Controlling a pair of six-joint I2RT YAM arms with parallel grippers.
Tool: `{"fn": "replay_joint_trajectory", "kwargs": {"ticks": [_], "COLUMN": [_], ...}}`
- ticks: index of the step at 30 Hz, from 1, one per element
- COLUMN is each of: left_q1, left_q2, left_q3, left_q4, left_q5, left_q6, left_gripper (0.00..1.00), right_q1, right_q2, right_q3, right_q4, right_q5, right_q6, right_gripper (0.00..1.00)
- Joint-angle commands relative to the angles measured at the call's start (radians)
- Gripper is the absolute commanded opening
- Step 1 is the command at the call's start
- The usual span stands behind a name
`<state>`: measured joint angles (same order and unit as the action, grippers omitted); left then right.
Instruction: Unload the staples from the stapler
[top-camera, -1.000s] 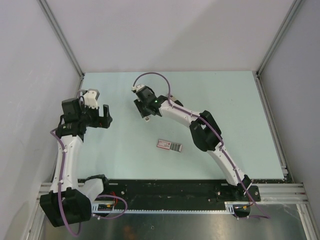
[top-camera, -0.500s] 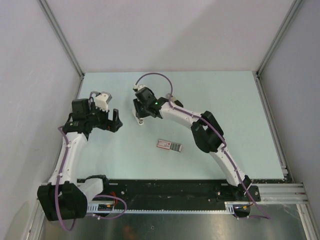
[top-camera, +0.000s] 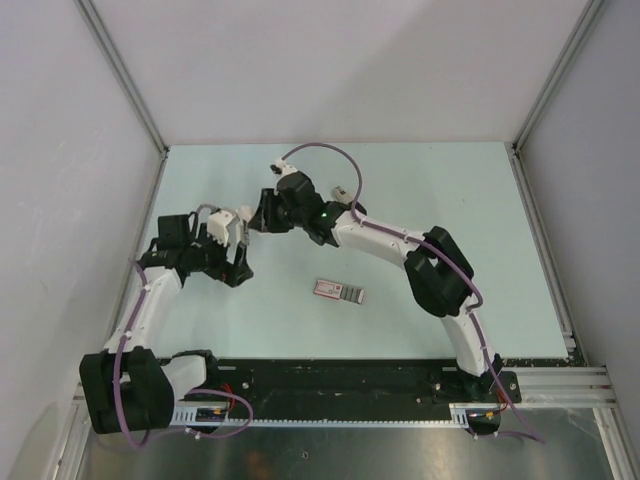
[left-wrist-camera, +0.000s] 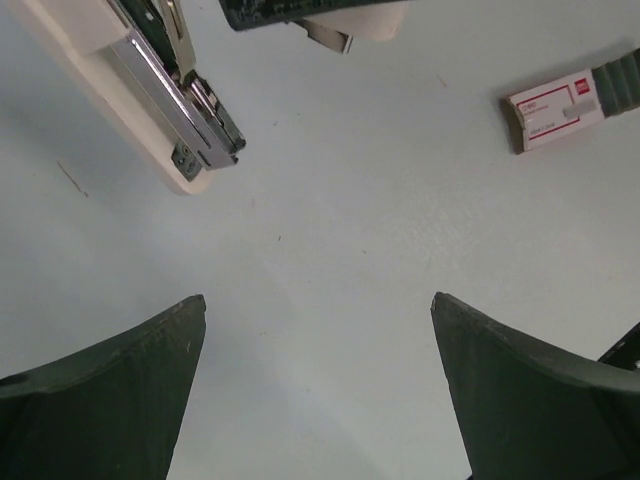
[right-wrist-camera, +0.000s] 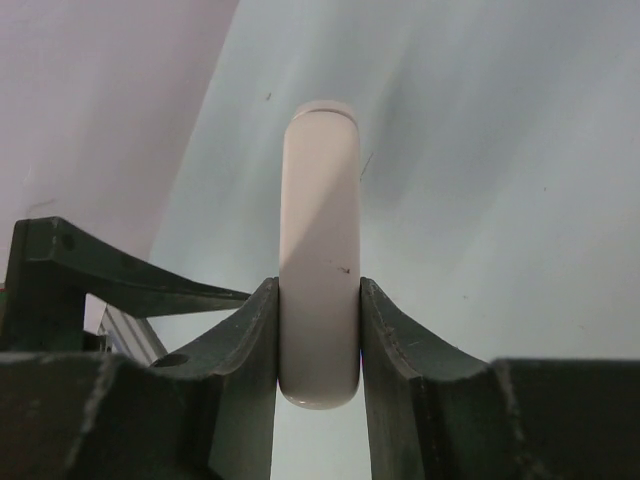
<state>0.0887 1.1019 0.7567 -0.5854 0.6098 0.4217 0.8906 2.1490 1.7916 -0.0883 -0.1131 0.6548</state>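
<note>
One stapler (right-wrist-camera: 320, 250), clamped between the right gripper (right-wrist-camera: 318, 295) fingers, above the table (top-camera: 450, 200), left of centre; left gripper (left-wrist-camera: 318, 300) spread wide, empty, near it; one pink-and-grey packet (left-wrist-camera: 555, 105) flat on table, contents unseen; staples not discernible.

— How many things on the worktop (top-camera: 450, 200), by your count?
— One white stapler (right-wrist-camera: 320, 270). One pink-and-grey packet (top-camera: 340, 291), lower centre of the frame.
— And the arms?
— Two: one left arm (top-camera: 150, 300), one right arm (top-camera: 400, 245).
</note>
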Motion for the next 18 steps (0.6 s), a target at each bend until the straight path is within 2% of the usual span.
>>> {"fn": "replay_joint_trajectory", "kwargs": {"ticks": [1,7,15,18], "left_q1": [0.026,0.064,0.102,0.102], "left_q2": [0.010,0.021,0.105,0.107], "left_q3": [-0.033,-0.070,-0.071,-0.074], "left_q4": [0.022,0.055,0.090,0.091], "left_q5": [0.021,-0.004,0.031,0.068], "left_q6": [0.135,0.226,0.273,0.285], "left_gripper": [1.00,0.99,0.79,0.76], "right_q1": [0.017,0.023,0.034,0.042], "right_q2": [-0.064,-0.104,-0.155,-0.165], "right_q3": [-0.032,-0.090,-0.184,-0.197], "right_q4": [0.069,0.077,0.175,0.184], "right_q5": [-0.039,-0.067,-0.122,-0.126], "right_q6": [0.057,0.085,0.147,0.157], "right_gripper": [0.00,0.00,0.00,0.00]}}
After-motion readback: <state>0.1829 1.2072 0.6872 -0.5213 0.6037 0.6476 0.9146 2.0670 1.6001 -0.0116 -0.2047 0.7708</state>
